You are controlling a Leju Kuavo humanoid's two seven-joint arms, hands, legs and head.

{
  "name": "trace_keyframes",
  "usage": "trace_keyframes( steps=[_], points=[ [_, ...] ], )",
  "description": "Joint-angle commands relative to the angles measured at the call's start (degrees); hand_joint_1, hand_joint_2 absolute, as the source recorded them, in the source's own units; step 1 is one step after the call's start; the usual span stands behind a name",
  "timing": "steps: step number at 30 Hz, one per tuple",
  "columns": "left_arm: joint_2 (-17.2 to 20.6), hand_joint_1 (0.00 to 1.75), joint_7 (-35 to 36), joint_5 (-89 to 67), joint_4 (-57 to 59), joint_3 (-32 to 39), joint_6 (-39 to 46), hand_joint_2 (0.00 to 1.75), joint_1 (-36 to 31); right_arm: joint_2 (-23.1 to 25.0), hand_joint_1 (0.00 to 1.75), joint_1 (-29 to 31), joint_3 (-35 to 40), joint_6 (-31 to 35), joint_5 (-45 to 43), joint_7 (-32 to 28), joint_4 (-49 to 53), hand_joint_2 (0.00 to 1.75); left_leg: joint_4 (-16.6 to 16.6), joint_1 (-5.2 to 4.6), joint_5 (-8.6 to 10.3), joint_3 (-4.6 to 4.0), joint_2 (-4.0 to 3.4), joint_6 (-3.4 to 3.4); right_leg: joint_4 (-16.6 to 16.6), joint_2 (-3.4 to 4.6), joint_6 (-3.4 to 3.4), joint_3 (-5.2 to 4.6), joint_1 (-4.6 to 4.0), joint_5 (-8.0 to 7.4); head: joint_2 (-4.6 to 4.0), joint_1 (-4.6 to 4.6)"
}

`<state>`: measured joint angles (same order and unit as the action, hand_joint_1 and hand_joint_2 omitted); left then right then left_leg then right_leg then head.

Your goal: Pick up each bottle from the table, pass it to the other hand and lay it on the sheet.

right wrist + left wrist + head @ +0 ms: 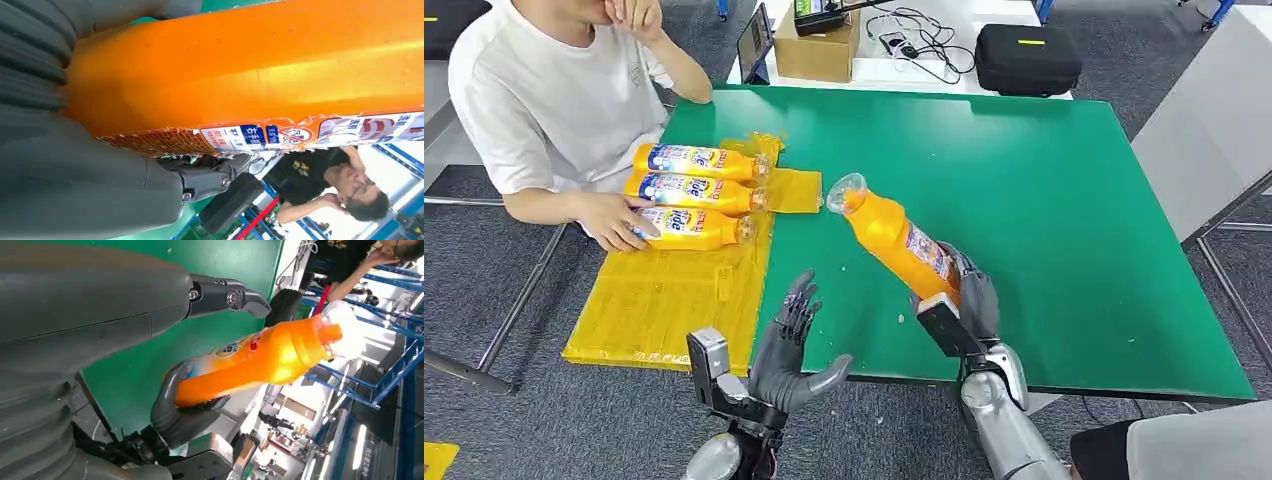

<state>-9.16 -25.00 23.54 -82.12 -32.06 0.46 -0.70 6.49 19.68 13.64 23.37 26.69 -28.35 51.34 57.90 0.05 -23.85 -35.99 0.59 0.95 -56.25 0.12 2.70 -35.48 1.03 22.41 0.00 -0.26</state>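
Observation:
My right hand (pixel 969 295) grips the base of an orange bottle (pixel 894 235), held tilted above the green table (pixel 1064 200) with its clear cap toward the far left. The same bottle (pixel 260 70) runs across the right wrist view, and the bottle (pixel 260 357) appears in the left wrist view beyond my fingers. My left hand (pixel 792 345) is open, fingers spread, near the table's front edge, left of the bottle and apart from it. Three orange bottles (pixel 694 190) lie side by side on the yellow sheet (pixel 664 295) at the table's left.
A person in a white shirt (pixel 544 100) sits at the left, one hand (pixel 614 218) resting by the nearest laid bottle. Behind the table stand a cardboard box (pixel 816 45), cables and a black case (pixel 1027 58). A grey panel (pixel 1214 120) borders the right.

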Motion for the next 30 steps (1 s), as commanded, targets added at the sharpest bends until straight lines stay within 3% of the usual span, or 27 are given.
trace_keyframes(
  steps=[1, 8, 12, 16, 20, 24, 30],
  points=[
    [1.77, 0.00, 0.02, -0.07, 1.38, -1.65, -0.06, 1.75, -0.89, -0.68, 1.75, 0.36, -1.23, -0.10, -0.36, -0.05, 1.55, 1.75, -0.05, 0.03, -0.13, 0.30, -0.04, -0.07, 0.02, -0.01, -0.13, 0.28, -0.05, 0.14, 0.00, 0.00],
    [1.71, 0.00, 1.20, 1.83, 1.67, -1.75, -1.48, 1.75, -0.85, -0.27, 1.75, 0.03, -2.08, 0.53, -2.22, -1.12, 2.27, 1.75, -0.04, 0.03, -0.07, 0.18, -0.03, -0.04, 0.02, -0.02, -0.07, 0.16, -0.04, 0.07, 0.00, 0.00],
    [1.73, 0.00, 0.92, 2.32, 3.17, -3.06, -1.62, 1.75, -0.48, 0.43, 1.75, -3.52, -2.75, -2.09, -10.09, -2.45, 12.24, 1.75, -0.03, 0.03, -0.13, 0.28, 0.01, -0.06, 0.01, -0.07, -0.13, 0.28, -0.05, 0.15, 0.00, 0.00],
    [2.37, 0.00, -0.08, 4.04, 1.65, -2.60, -6.01, 1.75, 1.30, -2.29, 1.75, -3.02, 8.70, -15.55, -7.62, 2.30, 11.90, 1.75, -0.04, 0.02, -0.11, 0.20, -0.08, -0.05, 0.01, 0.04, -0.10, 0.17, -0.03, 0.10, 0.00, 0.00],
    [1.18, 0.00, -1.64, 2.16, 0.31, -2.26, -5.01, 1.75, 0.66, -0.53, 1.75, -3.34, 18.04, -19.91, -3.95, 0.59, 5.04, 1.75, -0.07, 0.05, -0.12, 0.24, -0.23, -0.07, 0.05, 0.17, -0.10, 0.18, -0.06, 0.05, 0.00, 0.00],
    [0.26, 0.00, -1.04, 3.34, -1.07, -2.45, -1.86, 1.75, -0.63, 0.17, 1.75, -5.69, 23.25, -18.03, -2.95, -1.25, 4.47, 1.75, -0.03, 0.15, -0.09, 0.17, -0.04, -0.09, 0.05, 0.00, -0.12, 0.15, -0.15, 0.09, 0.00, 0.00],
    [0.28, 0.00, -2.67, 5.15, -2.61, -2.28, 0.22, 1.75, -0.97, -0.78, 1.75, -6.66, 23.90, -15.22, -4.64, -0.07, 10.13, 1.75, 0.03, 0.14, -0.20, 0.28, -0.09, -0.08, -0.02, -0.02, -0.16, 0.28, -0.14, 0.21, 0.00, 0.00]
  ],
)
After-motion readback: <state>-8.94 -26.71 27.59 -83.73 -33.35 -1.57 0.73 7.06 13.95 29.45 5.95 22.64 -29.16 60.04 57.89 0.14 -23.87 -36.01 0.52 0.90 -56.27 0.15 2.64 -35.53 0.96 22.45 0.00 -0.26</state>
